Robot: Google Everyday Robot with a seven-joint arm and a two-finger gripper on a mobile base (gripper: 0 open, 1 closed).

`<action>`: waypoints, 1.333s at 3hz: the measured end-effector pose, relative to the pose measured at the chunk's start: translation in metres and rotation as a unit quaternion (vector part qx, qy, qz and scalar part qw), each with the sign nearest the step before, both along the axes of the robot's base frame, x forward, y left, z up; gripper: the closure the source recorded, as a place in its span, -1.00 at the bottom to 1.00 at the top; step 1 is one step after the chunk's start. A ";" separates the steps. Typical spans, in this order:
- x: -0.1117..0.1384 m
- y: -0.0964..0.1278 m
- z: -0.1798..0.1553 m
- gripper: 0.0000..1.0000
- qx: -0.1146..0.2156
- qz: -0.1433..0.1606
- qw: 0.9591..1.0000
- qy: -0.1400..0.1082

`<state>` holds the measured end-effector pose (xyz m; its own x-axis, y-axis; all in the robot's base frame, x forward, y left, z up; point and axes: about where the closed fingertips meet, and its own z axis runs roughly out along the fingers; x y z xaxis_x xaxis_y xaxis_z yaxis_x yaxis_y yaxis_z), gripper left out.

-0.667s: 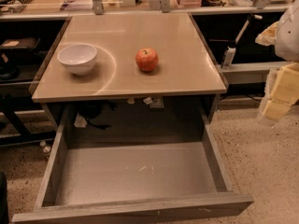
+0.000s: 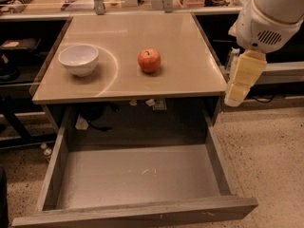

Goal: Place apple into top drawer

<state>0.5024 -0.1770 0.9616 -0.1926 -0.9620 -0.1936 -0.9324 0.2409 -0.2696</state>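
Observation:
The apple, small and red-orange, sits on the tan tabletop near its middle. The top drawer is pulled wide open below the table's front edge, and its grey floor holds nothing but small pale scuffs. My gripper hangs from the white arm at the right, just off the table's right front corner. It is well above the tabletop's height, well to the right of the apple, and holds nothing that I can see.
A white bowl stands on the left of the tabletop. Dark shelving flanks the table on both sides, with cluttered benches behind. Small items and a cable hang under the tabletop at the back of the drawer opening. The floor is speckled.
The arm and gripper have moved left and further into view, closer to the table's right front corner. The apple, bowl and drawer have not moved.

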 end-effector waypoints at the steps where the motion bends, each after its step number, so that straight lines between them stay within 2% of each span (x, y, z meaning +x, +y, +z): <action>1: 0.000 0.000 0.000 -1.00 0.000 0.000 1.000 0.000; 2: 0.028 0.004 -0.004 -1.00 0.057 -0.031 0.998 -0.012; 3: 0.077 0.016 -0.001 -1.00 0.124 -0.071 0.989 -0.030; 4: 0.119 0.029 -0.003 -1.00 0.163 -0.100 0.981 -0.031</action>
